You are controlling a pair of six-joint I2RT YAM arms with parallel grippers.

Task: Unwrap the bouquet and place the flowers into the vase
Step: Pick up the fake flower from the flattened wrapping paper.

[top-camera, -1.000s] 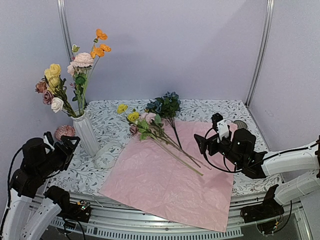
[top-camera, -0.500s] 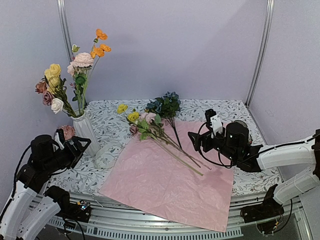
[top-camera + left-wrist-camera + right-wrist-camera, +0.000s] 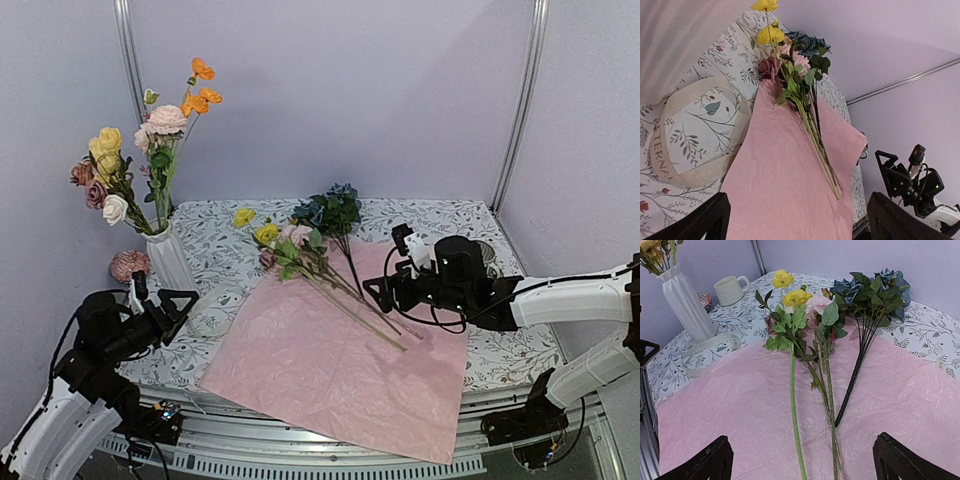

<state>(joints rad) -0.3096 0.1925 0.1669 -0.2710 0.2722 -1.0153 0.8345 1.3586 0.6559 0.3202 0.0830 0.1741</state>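
Observation:
The bouquet is undone: its pink wrapping paper (image 3: 330,380) lies flat on the table. Loose flowers (image 3: 300,245) lie across it, yellow and pink blooms (image 3: 795,300) at the far end. A blue rose bunch (image 3: 875,290) lies beside them, and the stems (image 3: 827,400) run toward me. The white ridged vase (image 3: 172,262) stands at the left with several flowers (image 3: 150,140) in it. My right gripper (image 3: 380,290) hovers open over the stem ends (image 3: 802,460), holding nothing. My left gripper (image 3: 170,305) is open by the vase's foot, facing the paper (image 3: 800,220).
A cream ribbon loop (image 3: 670,170) lies on the patterned tablecloth (image 3: 440,225) between vase and paper. A cream mug (image 3: 730,290) stands behind the vase, and a round pink object lies to the vase's left. Metal frame posts (image 3: 520,100) stand at the back corners.
My right gripper has moved left over the paper toward the stem ends. My left gripper has moved right and down, toward the paper's left edge. The flowers and paper have not moved.

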